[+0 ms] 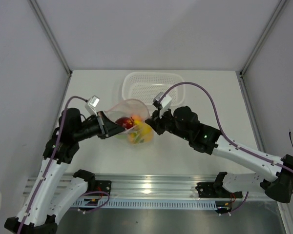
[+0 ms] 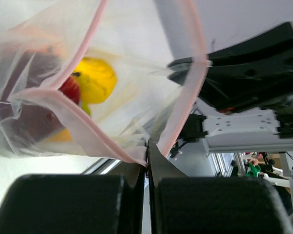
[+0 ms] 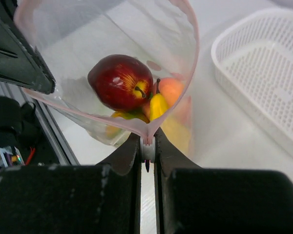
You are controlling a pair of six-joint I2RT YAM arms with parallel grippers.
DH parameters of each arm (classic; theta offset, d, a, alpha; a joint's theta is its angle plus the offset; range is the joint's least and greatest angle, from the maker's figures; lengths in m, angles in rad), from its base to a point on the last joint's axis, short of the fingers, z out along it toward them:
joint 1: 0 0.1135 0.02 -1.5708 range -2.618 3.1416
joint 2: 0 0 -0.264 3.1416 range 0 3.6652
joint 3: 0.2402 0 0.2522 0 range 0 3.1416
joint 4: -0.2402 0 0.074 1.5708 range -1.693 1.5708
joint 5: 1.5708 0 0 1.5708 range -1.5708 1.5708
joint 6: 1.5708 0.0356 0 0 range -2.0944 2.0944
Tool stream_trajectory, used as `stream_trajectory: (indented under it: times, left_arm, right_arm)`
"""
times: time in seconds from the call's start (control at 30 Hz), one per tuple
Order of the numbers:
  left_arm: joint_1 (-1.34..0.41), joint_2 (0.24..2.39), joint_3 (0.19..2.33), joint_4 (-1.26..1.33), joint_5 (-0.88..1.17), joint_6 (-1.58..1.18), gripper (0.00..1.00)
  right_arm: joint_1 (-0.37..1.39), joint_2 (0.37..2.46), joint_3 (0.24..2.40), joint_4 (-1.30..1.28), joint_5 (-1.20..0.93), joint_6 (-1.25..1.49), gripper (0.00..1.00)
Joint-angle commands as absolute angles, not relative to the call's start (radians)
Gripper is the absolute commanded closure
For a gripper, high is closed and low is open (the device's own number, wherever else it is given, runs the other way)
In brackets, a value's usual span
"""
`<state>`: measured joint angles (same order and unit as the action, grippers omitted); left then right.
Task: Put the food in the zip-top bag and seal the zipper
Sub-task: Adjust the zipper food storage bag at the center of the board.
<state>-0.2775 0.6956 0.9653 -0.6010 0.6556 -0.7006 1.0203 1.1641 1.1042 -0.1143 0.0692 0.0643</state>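
Both arms are on the zip-top bag [image 1: 132, 108] at once, one at each end of its mouth. It sits roughly mid-table, just near of the white perforated basket [image 1: 152, 74]. The left gripper [image 2: 147, 155] has its jaws squeezed shut on the left end of the rim, and the pink zipper [image 2: 83, 137] runs straight into the pinch. The right gripper [image 3: 147, 145] does the same at the right end, jaws nearly together with just the plastic rim between them.

Between them the mouth is pulled wide open, so the zipper is not sealed. Down inside you can see the dark red apple [image 3: 121, 83] on top, a peach [image 3: 170, 89] tucked to its right, and a yellow fruit [image 2: 95, 80] under them. The rest of the food is a jumble through the crinkly plastic, hard to sort out. Can't tell whether the bag's bottom rests on the table [image 1: 185, 161] or hangs just above it.
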Motion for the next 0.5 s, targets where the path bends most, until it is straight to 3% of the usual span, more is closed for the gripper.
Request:
stream_trajectory:
  times: [0.0,0.17,0.47]
  left_arm:
    - [-0.281,0.703,0.809,-0.575,0.655,-0.716,0.99]
    - [-0.281,0.724,0.799,-0.561,0.658,-0.706,0.99]
    - [-0.281,0.712,1.014,-0.653,0.650,-0.695,0.99]
  right_arm:
    - [0.997,1.150,1.042,-0.052,0.089,0.110,1.00]
    - [0.983,1.201,1.034,-0.034,0.083,0.092,1.00]
    - [0.954,1.204,1.161,-0.083,0.058,0.009,1.00]
